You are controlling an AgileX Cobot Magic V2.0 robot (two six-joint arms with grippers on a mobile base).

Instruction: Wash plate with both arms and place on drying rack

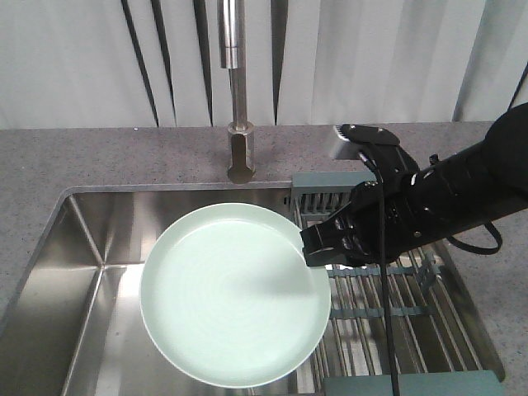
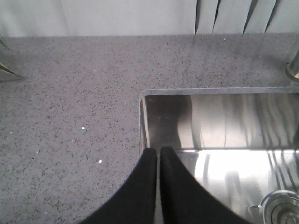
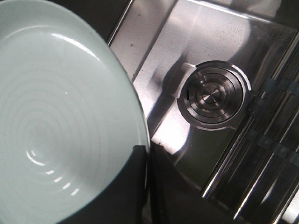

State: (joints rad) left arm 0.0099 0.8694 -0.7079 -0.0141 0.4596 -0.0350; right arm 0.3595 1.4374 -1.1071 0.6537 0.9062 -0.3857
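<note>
A pale mint-green plate (image 1: 235, 295) hangs over the steel sink (image 1: 82, 247), its rim pinched by the right hand (image 1: 318, 247) beside the drying rack (image 1: 396, 322). The left hand (image 2: 158, 156), fingers pressed together, hovers where the sink's corner meets the speckled surface (image 2: 70, 116).

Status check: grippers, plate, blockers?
Right gripper shut on plate rim, plate over sink. Left gripper shut, empty, by sink corner. Drying rack bare; nothing in the way.
</note>
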